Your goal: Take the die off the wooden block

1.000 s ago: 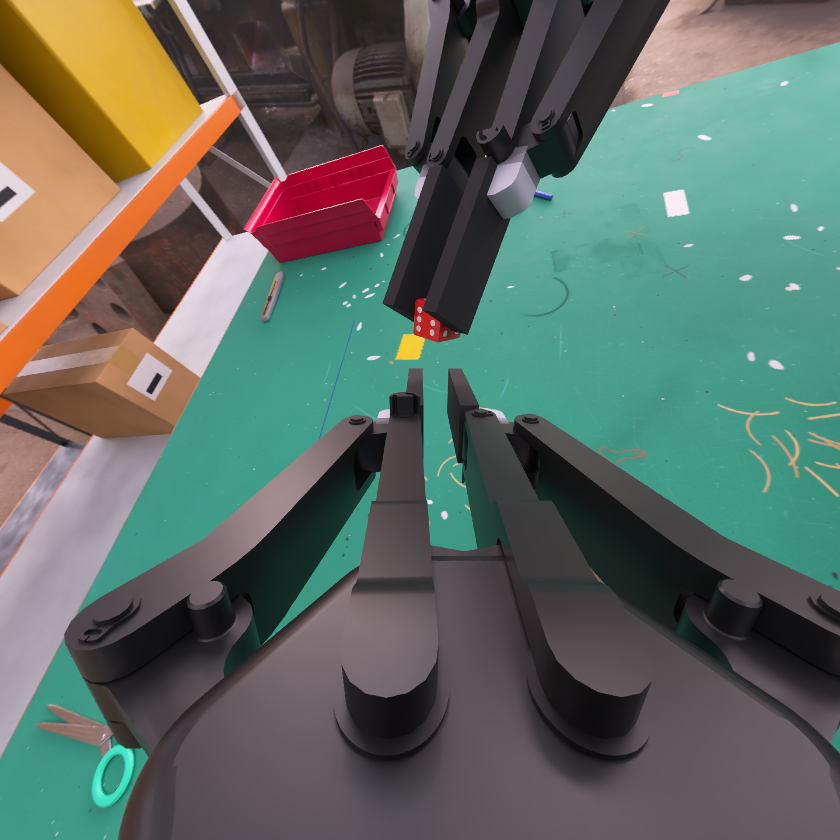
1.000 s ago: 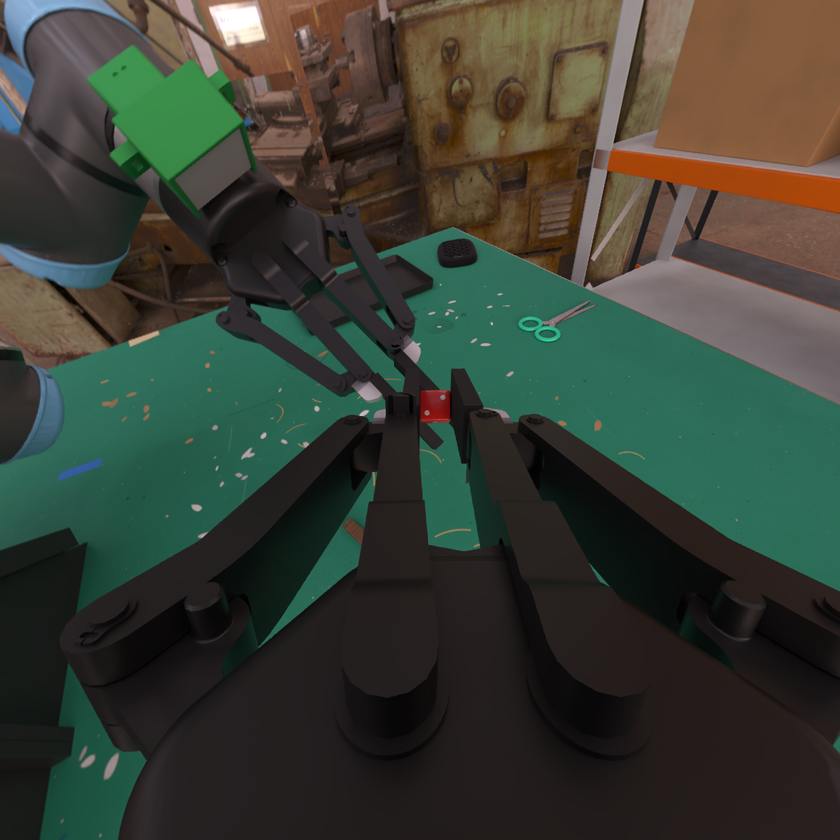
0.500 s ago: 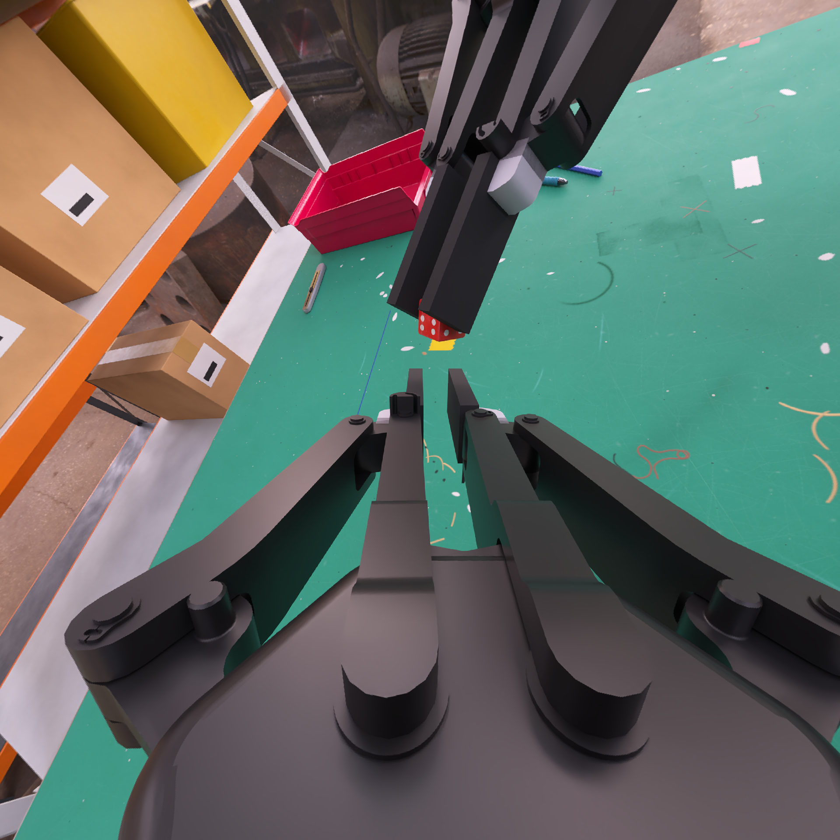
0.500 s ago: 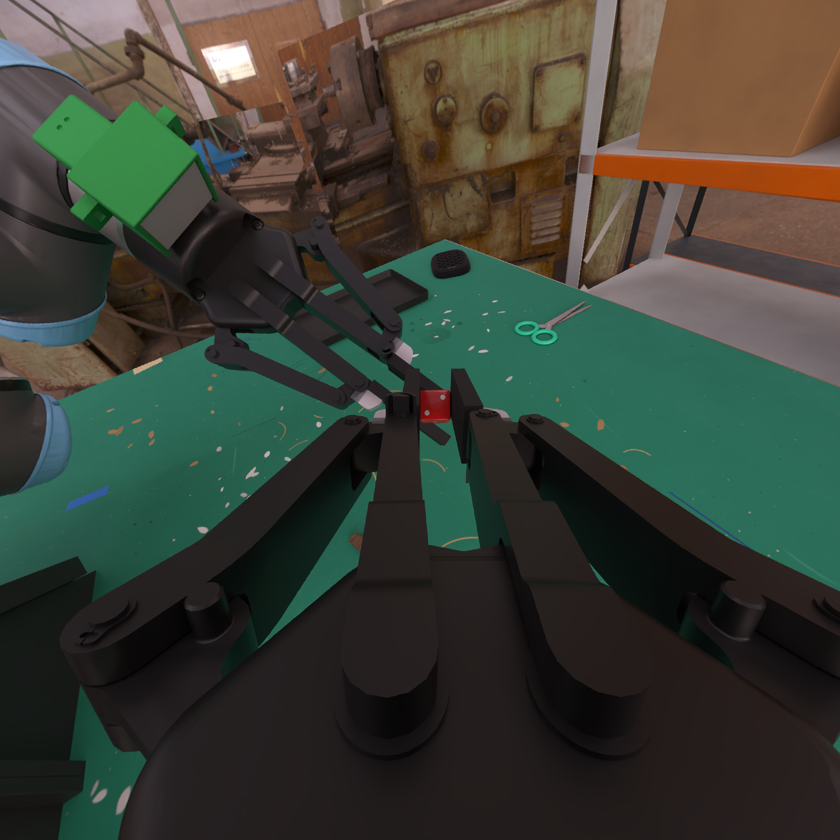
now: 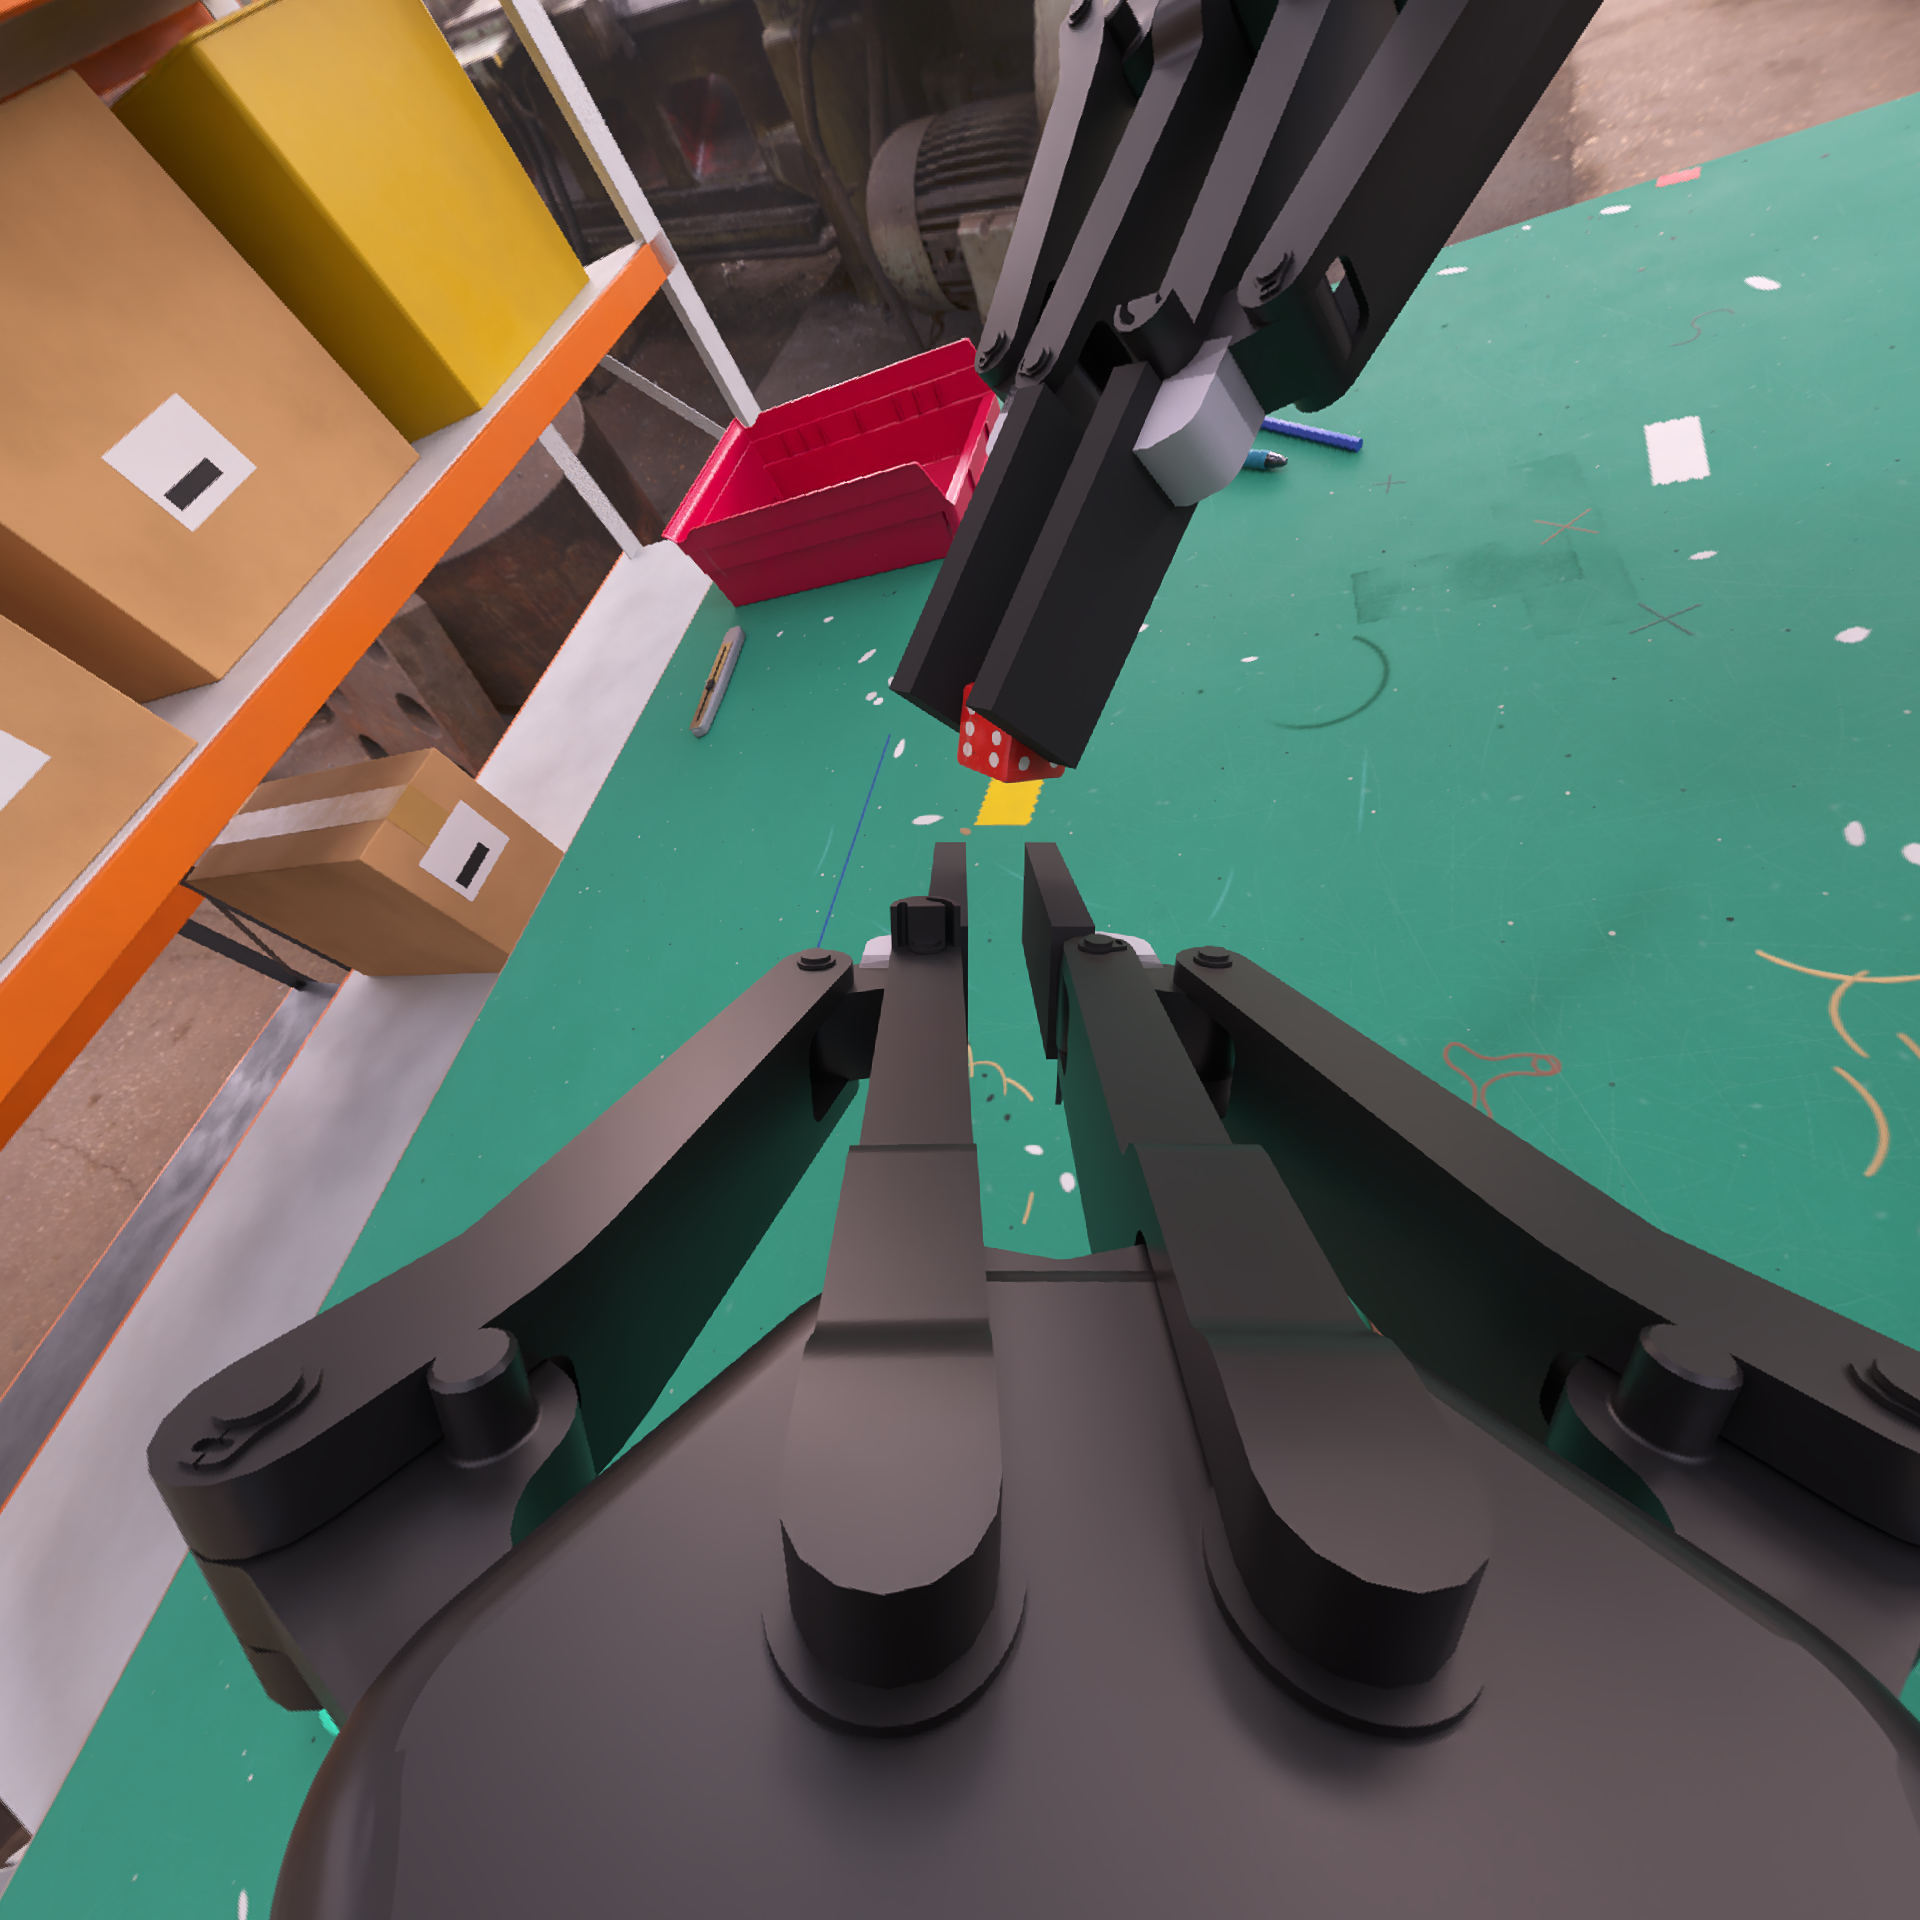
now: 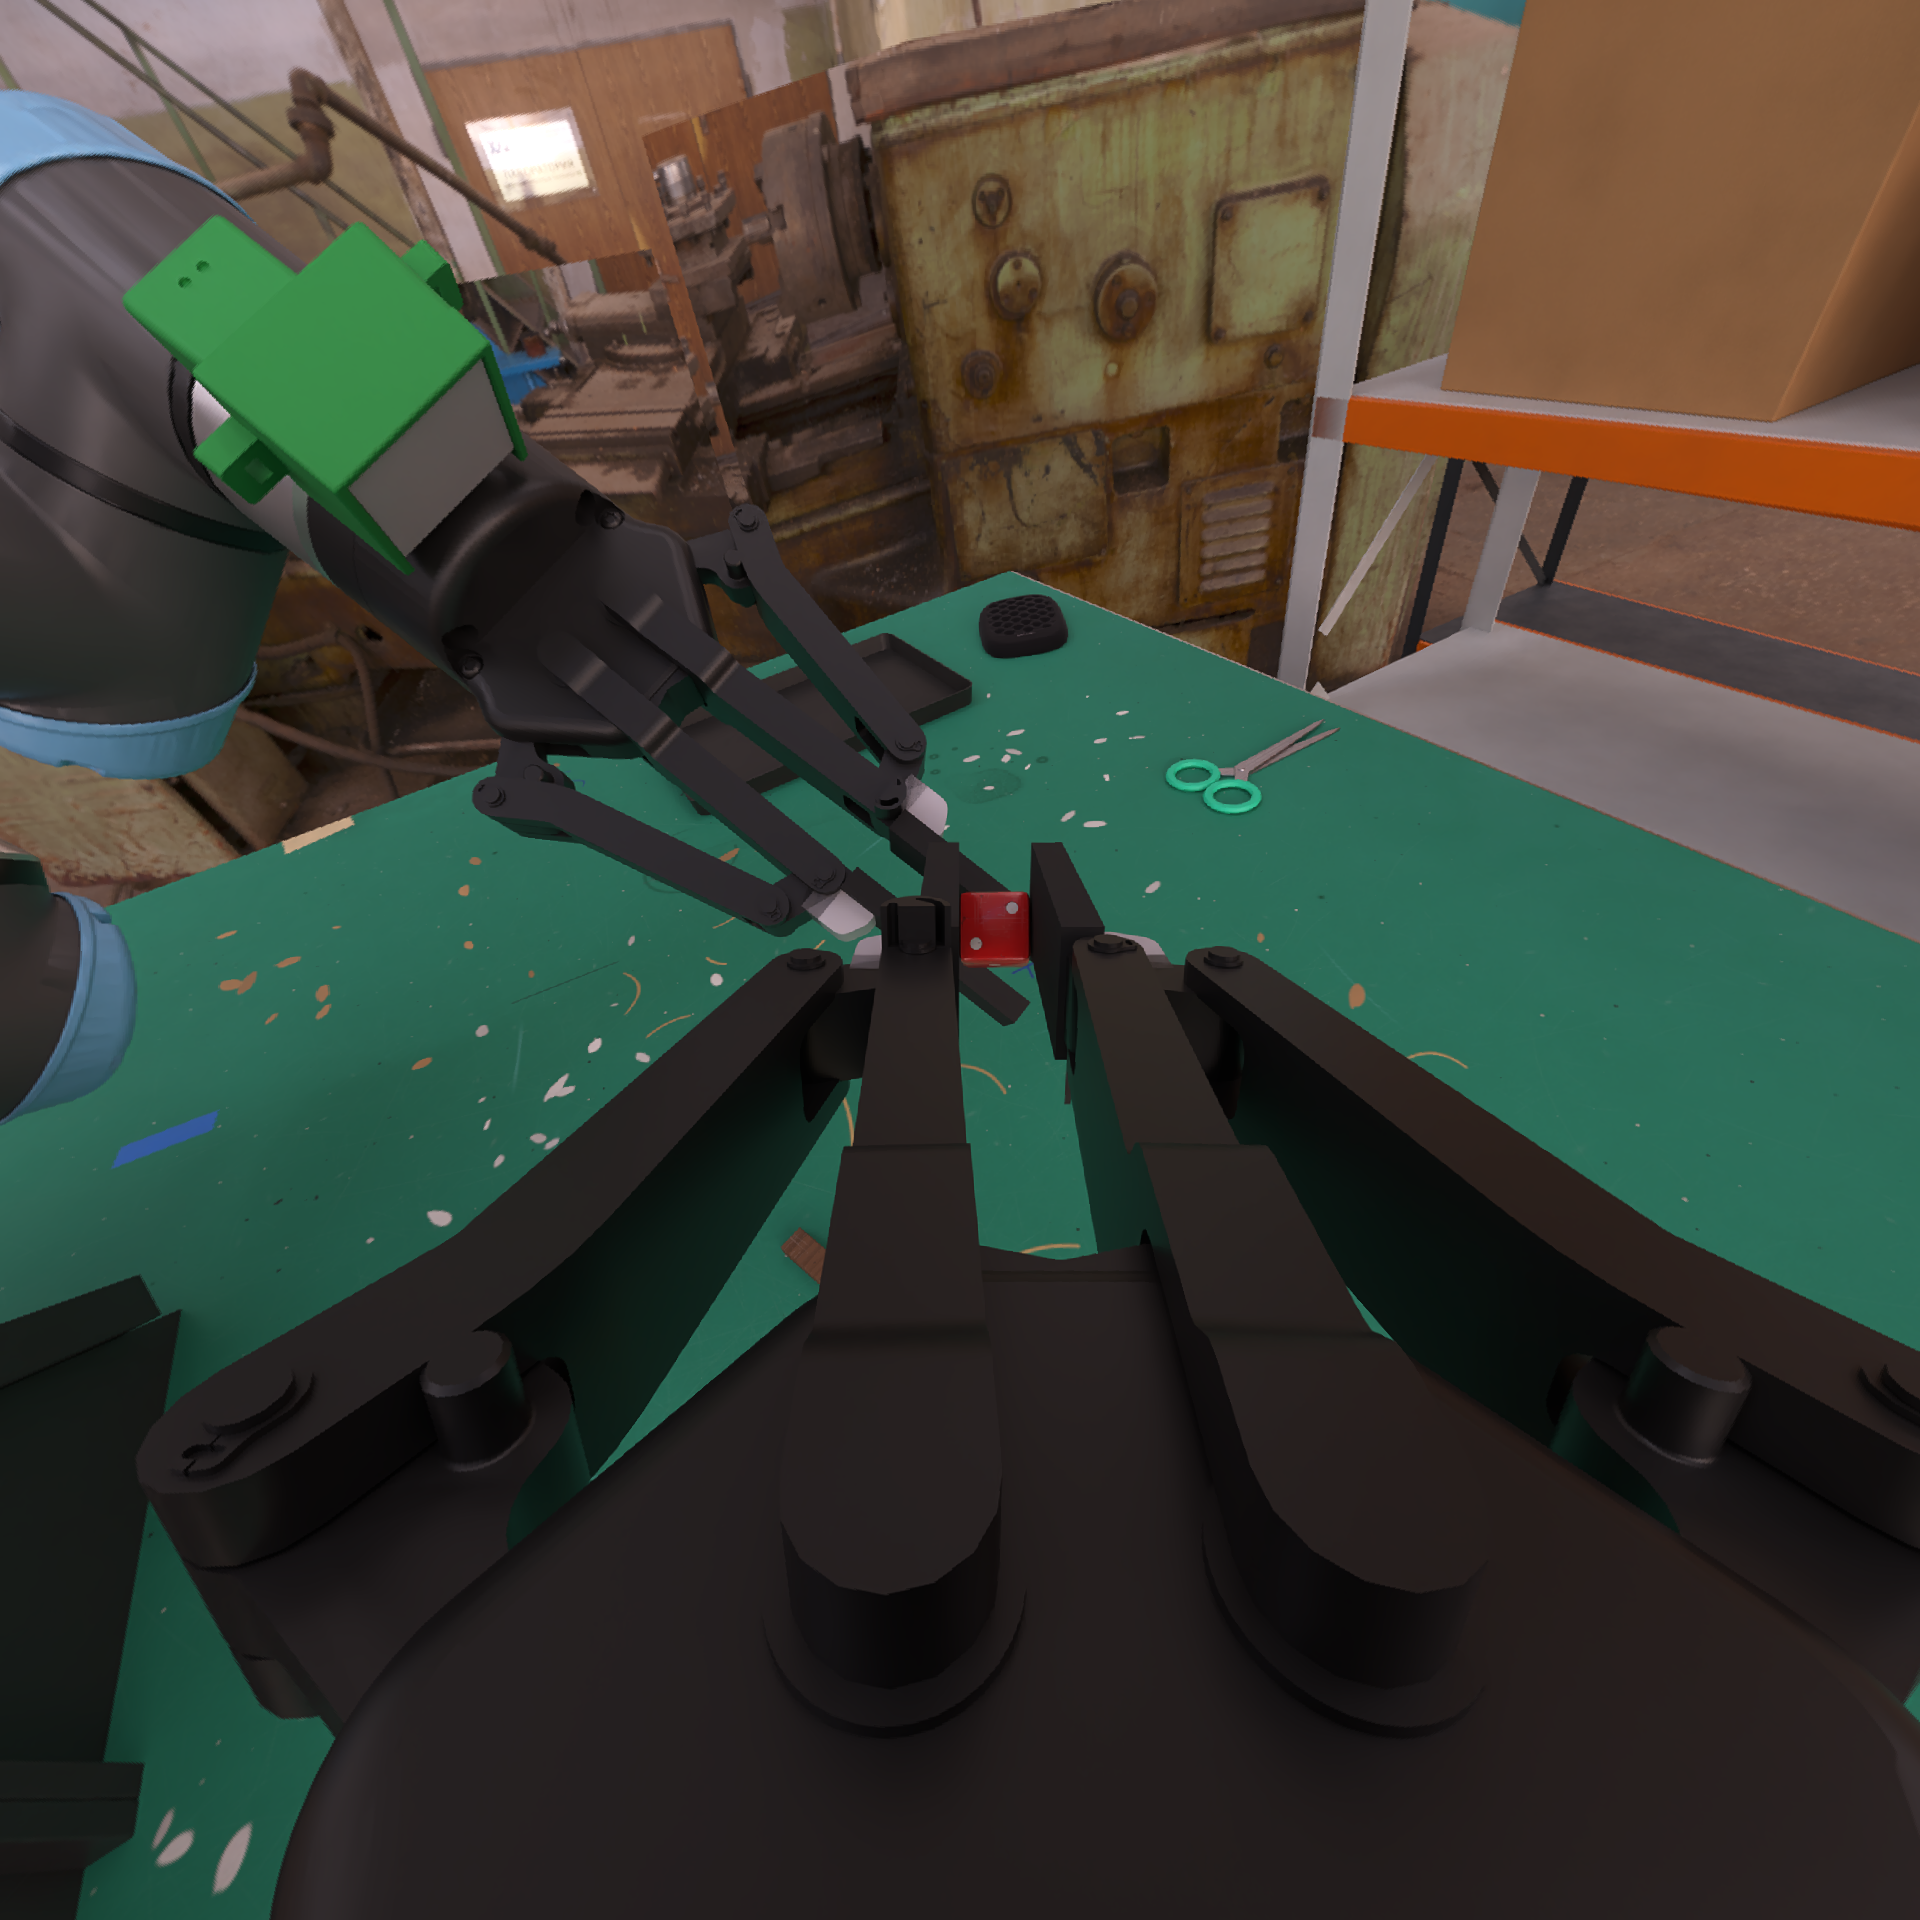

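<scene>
1. The small red die with white pips point(image 6: 994, 928) sits pinched between the two black fingertips of the right gripper point(image 6: 994, 914), at the centre of the right wrist view; the pads press on its left and right faces.
2. In the left wrist view the same die point(image 5: 1000, 744) shows at upper centre, poking out below the right gripper point(image 5: 1013, 717), which comes down from the top edge. The die hangs clear above the green table mat point(image 5: 1558, 831).
3. A small yellow patch point(image 5: 1006, 802) lies on the mat just below the die; it may be tape, though the view is too poor to be sure.
4. The wooden block cannot be made out in either view.
5. The left gripper point(image 5: 994, 883) has its fingers drawn close with only a narrow gap and nothing between them. In the right wrist view it point(image 6: 935, 894) reaches in from the upper left, its tips just beside the die.
6. A red plastic bin point(image 5: 842, 478) stands at upper centre of the left wrist view, near the mat's far edge.
7. Green-handled scissors point(image 6: 1231, 774) lie right of centre in the right wrist view.
</scene>
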### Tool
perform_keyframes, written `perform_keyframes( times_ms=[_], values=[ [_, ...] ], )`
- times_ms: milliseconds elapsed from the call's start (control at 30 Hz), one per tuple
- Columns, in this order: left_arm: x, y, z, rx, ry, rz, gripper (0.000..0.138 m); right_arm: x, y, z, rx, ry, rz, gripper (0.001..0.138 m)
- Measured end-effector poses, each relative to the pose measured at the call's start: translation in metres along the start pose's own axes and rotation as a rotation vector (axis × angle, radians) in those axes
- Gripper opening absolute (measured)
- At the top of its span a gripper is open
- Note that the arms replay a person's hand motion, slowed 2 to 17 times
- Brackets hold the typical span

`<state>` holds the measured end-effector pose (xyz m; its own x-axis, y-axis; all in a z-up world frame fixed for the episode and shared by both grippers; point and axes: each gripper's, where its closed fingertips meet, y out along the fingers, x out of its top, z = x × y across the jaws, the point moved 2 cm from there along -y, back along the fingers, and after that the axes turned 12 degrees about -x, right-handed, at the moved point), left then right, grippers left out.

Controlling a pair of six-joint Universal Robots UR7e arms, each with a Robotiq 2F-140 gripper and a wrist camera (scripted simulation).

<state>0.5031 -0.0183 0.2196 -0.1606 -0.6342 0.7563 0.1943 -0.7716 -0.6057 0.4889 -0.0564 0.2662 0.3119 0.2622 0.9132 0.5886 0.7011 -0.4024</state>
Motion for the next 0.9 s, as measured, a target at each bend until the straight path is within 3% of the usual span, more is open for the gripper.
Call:
perform_keyframes(
  times_ms=[900],
  values=[
    [0.0049, 0.0009, -0.0023, -0.020, -0.006, -0.042, 0.015, 0.0038, -0.0028, 0.0017, 0.001, -0.029, -0.027, 0.018]
  ],
)
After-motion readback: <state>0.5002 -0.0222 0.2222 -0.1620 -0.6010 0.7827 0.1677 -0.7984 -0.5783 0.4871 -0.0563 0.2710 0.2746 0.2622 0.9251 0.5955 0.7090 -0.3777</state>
